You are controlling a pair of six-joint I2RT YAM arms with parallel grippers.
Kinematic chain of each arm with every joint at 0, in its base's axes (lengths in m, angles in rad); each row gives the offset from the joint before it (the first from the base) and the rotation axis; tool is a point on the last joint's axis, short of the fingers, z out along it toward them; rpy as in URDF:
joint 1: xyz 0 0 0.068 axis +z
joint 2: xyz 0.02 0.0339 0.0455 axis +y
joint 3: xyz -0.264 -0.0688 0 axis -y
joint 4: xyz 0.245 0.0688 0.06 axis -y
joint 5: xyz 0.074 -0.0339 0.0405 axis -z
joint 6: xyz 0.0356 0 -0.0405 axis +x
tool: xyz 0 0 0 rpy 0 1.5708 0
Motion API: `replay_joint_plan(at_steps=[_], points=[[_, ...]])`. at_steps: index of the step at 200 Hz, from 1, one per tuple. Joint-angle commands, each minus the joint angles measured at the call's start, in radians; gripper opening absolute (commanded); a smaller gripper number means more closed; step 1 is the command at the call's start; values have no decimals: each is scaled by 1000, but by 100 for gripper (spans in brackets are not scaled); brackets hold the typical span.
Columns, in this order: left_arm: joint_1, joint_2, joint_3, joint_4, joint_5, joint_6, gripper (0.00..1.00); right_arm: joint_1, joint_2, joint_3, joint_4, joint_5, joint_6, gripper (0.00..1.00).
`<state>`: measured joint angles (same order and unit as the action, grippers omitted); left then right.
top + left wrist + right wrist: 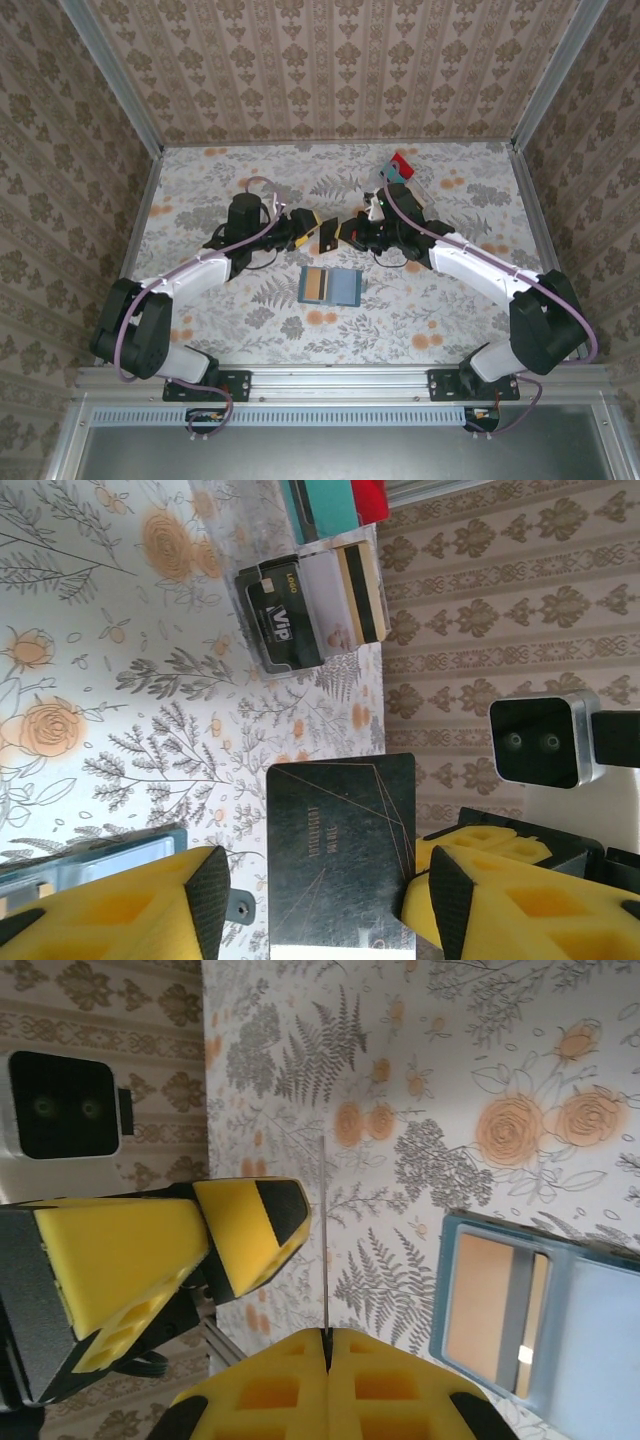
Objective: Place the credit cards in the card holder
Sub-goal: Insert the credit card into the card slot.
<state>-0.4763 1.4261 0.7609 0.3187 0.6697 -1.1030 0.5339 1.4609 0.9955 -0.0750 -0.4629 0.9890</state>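
Nearest the arm bases, one open two-panel blue card holder (345, 287) lay flat on the floral surface (250, 320). One tan-brown credit card (318, 285) sat in its left panel, the right panel looked empty. So one card done as far as visible.

Just behind the holder, mid-air, right end effector (327, 1338) was clenched on the edge of one dark grey-black credit card (340, 850), held upright. Left end effector (325, 895) had its pads either side of that card, jaws apart, gap showing on one side, so not gripping it. Looked like a handover, judged from pose.

Far right of the surface, one clear plastic stand (290, 668) held three cards: a black "VIP" card (285, 620), a whitish card (322, 585), a beige card with dark stripe (362, 590). One teal piece (325, 505) and one red piece (370, 495) beyond it.

Count: five cards, one holder. Four left to insert.
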Motion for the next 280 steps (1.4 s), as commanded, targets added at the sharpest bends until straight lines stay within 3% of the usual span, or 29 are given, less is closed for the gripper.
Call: replay_joint_plan(at_steps=[1, 82, 148, 194, 233, 280], points=[[6, 17, 0, 61, 37, -35, 57, -2, -29, -16, 67, -37, 43, 0], [8, 41, -5, 105, 84, -55, 43, -3, -10, -16, 117, -53, 83, 0], [7, 28, -15, 106, 86, -46, 17, -6, 27, -11, 68, -29, 76, 0], [7, 16, -8, 88, 101, -28, 10, -9, 49, -10, 57, -22, 75, 0], [7, -1, -16, 68, 88, -16, 0, -11, 62, -5, 48, -29, 72, 7], [7, -40, -19, -91, -10, 41, 0, -6, 44, 20, -91, 48, 7, 18]])
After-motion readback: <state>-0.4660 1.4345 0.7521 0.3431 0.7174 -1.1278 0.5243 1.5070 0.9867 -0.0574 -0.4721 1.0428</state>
